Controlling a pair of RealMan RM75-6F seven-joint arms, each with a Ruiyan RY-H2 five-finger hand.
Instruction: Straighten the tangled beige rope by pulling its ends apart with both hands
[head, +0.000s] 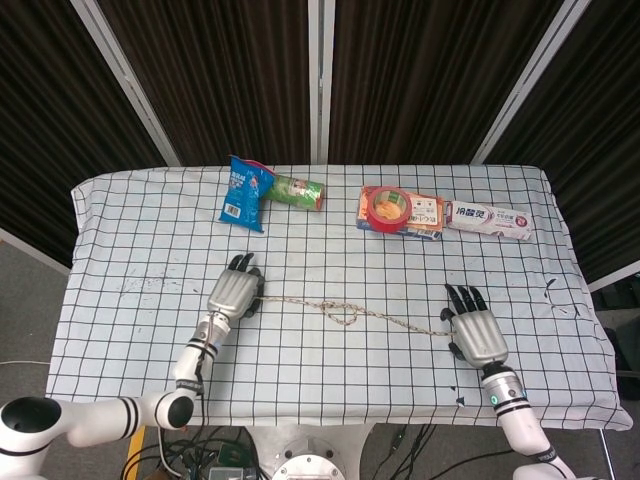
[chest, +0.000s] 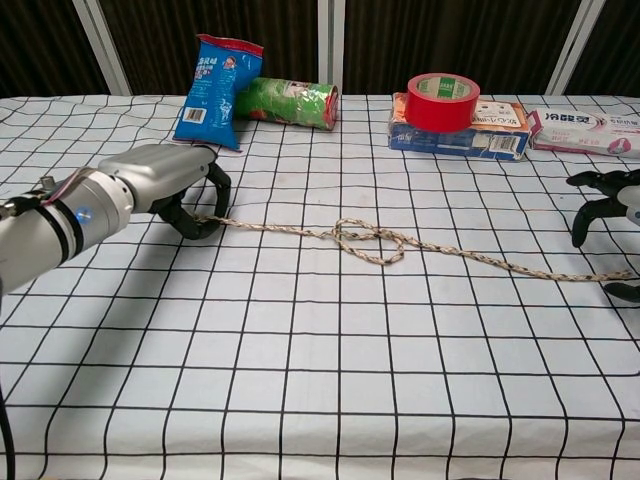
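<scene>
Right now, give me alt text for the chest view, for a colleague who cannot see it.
A beige rope with a loose knot lies across a black-gridded white tablecloth; the left hand grips its left end, while the right hand, fingers apart, hovers over the right end. Snack packages and a red tape roll line the far edge.

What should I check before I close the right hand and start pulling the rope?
1. Left hand holds the rope end: ok, fingers curled over it.
2. Right hand over the other end: ok, fingers spread above it.
3. Right hand gripping: not ok, not closed yet.
4. Knot loose: ok, an open loop lying flat.
5. Pull path free: ok; tape roll, boxes and snack bag sit far behind.
6. Firmness of left grip: cannot tell.
</scene>
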